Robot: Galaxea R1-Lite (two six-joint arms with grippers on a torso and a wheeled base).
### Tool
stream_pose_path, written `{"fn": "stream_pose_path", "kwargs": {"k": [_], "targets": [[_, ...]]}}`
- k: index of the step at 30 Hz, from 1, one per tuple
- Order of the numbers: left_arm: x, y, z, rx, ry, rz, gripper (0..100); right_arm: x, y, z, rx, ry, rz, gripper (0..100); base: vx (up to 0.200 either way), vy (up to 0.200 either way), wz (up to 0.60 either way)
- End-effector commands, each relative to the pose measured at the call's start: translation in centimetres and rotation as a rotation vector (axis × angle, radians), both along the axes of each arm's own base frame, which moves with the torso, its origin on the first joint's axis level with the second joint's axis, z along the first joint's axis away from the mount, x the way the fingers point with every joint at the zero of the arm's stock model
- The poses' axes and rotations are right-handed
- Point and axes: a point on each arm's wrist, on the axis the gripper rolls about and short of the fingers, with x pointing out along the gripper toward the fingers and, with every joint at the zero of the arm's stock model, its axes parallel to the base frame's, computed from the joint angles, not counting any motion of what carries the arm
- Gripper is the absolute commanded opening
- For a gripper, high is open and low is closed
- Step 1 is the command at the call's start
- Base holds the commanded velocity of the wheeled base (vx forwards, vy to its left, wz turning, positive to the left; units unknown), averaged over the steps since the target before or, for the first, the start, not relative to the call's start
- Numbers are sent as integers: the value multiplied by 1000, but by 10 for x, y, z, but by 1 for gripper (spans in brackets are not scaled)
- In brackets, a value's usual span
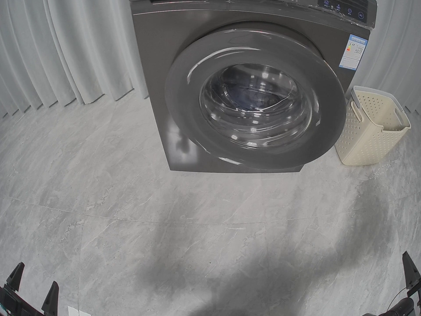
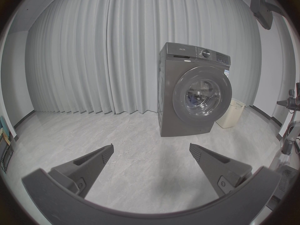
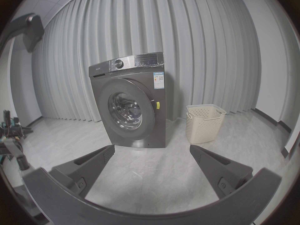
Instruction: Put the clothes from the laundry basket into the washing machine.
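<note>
The washing machine is seen standing on the grey floor with its round door ajar. A dark bluish shape is seen through the glass; whether it is clothing cannot be told. The cream laundry basket is set just beside the machine, on its right, and its contents cannot be made out. The left gripper is held low over the floor with its 2 fingers spread wide, and nothing is gripped or touched. The right gripper is likewise spread wide and nothing is held. Both are kept well apart from the machine and basket, which are faced from a distance. A pale curtain is hung behind.
</note>
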Motion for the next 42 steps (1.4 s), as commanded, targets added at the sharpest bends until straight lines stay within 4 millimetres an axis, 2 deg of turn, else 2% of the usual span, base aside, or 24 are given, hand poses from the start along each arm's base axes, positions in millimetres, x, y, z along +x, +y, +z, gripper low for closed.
{"fn": "stream_pose_path", "kwargs": {"k": [1,2,4,5,9,13,14,15,19,23,29,36,42], "targets": [[1,0,-5,0,13,0,100,23,2,25,46,172,119,100,0,-200,0],[1,0,-5,0,13,1,100,75,9,36,99,390,232,100,0,-200,0],[1,0,-5,0,13,1,100,99,15,42,95,401,266,100,0,-100,0],[1,0,-5,0,11,0,100,120,23,46,89,396,319,100,0,0,0],[1,0,-5,1,11,0,100,166,51,50,99,341,412,100,0,0,0],[1,0,-5,0,11,0,100,199,77,50,148,320,418,100,0,0,0],[1,0,-5,0,11,0,100,199,77,50,148,320,418,100,0,0,0],[1,0,-5,0,11,0,100,209,89,51,185,321,426,100,0,0,0],[1,0,-5,0,11,0,100,217,111,58,241,322,481,100,0,0,0],[1,0,-5,-2,11,0,100,229,122,67,250,298,495,100,100,0,0],[1,0,-5,-2,11,1,100,238,127,83,265,248,506,100,200,0,0],[1,0,-5,-2,13,1,100,241,128,90,274,218,508,100,29,0,0],[1,0,-5,-2,11,1,100,243,127,94,279,201,505,100,200,0,0]]}}
